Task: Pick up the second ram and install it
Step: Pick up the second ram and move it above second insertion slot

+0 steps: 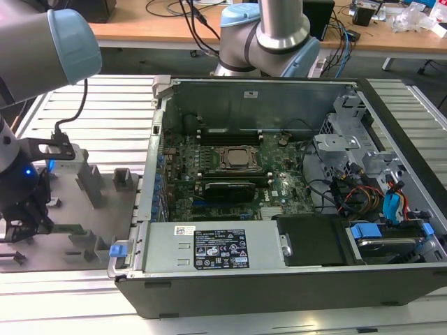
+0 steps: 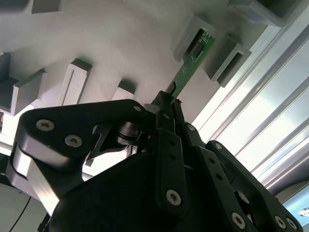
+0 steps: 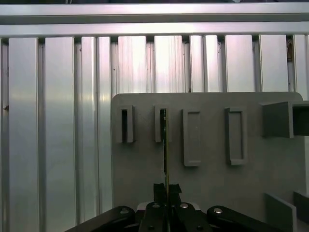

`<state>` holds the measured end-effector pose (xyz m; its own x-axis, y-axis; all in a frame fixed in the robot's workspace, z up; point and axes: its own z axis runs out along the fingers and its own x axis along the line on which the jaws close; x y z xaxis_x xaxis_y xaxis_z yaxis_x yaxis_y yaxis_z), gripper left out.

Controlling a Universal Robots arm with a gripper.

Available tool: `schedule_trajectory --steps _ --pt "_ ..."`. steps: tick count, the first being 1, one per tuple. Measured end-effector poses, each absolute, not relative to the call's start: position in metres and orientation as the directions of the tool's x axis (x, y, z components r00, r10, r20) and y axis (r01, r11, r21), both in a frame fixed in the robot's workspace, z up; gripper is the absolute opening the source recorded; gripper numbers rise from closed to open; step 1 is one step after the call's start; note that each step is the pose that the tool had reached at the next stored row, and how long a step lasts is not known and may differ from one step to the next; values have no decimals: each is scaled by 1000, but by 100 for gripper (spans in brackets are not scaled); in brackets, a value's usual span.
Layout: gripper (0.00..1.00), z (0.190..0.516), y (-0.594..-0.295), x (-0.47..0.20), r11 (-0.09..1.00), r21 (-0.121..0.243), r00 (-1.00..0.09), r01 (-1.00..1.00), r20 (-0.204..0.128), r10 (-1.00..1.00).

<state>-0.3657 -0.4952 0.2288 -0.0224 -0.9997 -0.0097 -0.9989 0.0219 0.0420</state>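
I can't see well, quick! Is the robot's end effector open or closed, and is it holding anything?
End effector: closed on the second ram, whose far end sits in a grey holder block.

Wooden desk (image 1: 122,29), slatted metal table (image 1: 105,112)

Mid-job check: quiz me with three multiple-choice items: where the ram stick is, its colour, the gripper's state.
1. Where is the second ram? A) in a motherboard slot B) on the grey holder plate, end in a holder block C) on the power supply
2. Its colour? A) blue B) green C) red
3. The gripper is: A) open above the case B) shut on the second ram C) holding a cable
Answers: B, its end sits in the block's slot; B, green in both wrist views; B, fingers clamp the stick.
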Motion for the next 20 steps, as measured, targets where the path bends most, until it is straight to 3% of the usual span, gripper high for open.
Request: schedule_trajectory --steps 20 --pt "14 254 -495 -366 22 42 -22 -999 -10 -1000"
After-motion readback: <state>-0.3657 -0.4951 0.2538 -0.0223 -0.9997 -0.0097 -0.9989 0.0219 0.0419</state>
